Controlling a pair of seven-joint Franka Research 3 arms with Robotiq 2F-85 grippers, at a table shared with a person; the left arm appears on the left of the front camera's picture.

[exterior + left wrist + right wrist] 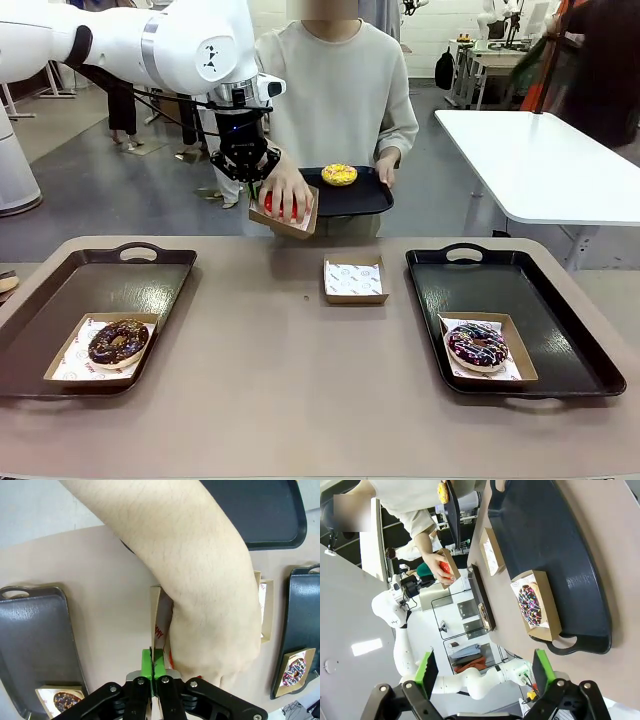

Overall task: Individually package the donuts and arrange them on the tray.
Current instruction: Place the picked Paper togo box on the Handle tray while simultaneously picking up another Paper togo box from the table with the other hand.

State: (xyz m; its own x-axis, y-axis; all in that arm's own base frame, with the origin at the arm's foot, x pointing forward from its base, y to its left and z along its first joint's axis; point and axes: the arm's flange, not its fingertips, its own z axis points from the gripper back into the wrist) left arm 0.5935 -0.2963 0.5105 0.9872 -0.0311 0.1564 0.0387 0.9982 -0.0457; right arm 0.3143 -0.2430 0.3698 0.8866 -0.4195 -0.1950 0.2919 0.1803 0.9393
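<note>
A: What's on the table [300, 400]?
B: Left tray [60, 290] holds the left carton [72, 362] with the left donut [118, 342], near its front; right tray [545, 300] likewise, right carton [515, 362], right donut [477, 346]. Middle carton [355, 279] lies between them, farther back.
A: Beyond?
B: A hand [292, 188] on the raised donut [273, 206] in the raised carton [295, 226]; just right, a small tray [368, 198] bearing the far donut [339, 174].

Four donuts [118, 342] [477, 346] [339, 174] [270, 205]; four boxes [62, 365] [354, 280] [520, 355] [285, 226]; three trays [60, 300] [560, 320] [370, 196].

Four donuts: two boxed on trays, two at the far side.
Chocolate donut [118, 342] lies flat, boxed, on left tray [100, 280]; purple sprinkled donut [477, 345] boxed on right tray [480, 285]; yellow donut [339, 174] on held tray [365, 200]; red donut [271, 204] in raised box [300, 226], under person's hand [288, 188].
</note>
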